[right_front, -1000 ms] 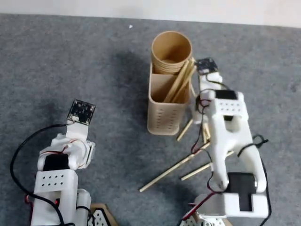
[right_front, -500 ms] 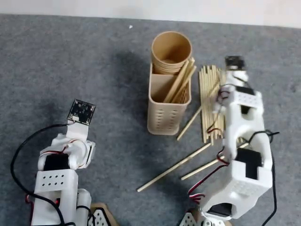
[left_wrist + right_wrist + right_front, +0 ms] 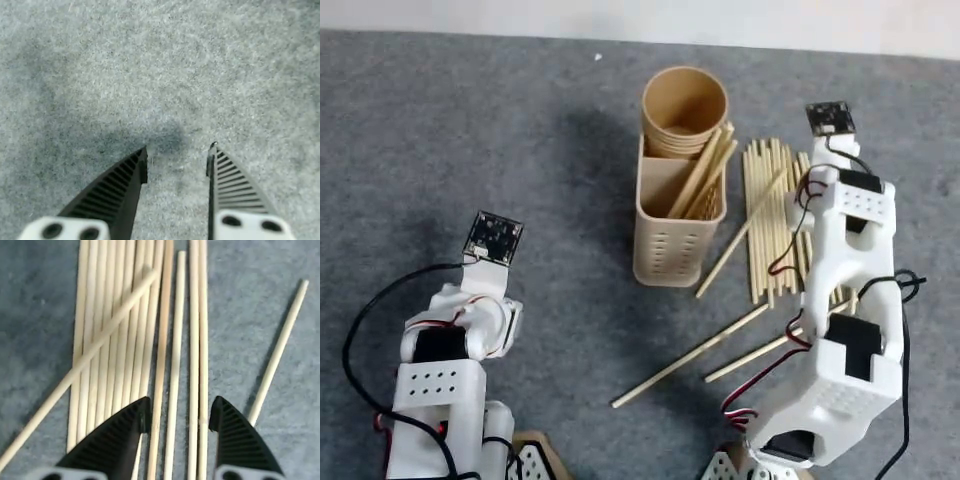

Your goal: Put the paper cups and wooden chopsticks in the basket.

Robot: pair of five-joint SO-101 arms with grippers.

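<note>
L gripper [image 3: 177,155] sits well left of the basket [image 3: 675,250] and nearer the arms. Its jaws are apart w/ nothing btwn them, just grey surface [image 3: 470,110] below. Basket stands upright. The paper cups [image 3: 684,100] are stacked in its far compartment, and a few chopsticks [image 3: 705,178] lean in the near one, tops tilted to basket's right. Just right of basket a row of sticks [image 3: 770,200] lies flat, long axes near-to-far, approx parallel to basket's side. One diagonal stick [image 3: 735,245] crosses them, its near end close by basket's front corner. Two loose sticks [image 3: 685,360] lie slantwise in front of basket. R gripper [image 3: 180,415] is over the row right of basket, jaws released and spread either side of approx four sticks running lengthwise btwn them. Can't tell if it touches them. Surface is grey, felt-like, w/ a pale strip [image 3: 620,15] beyond basket.
</note>
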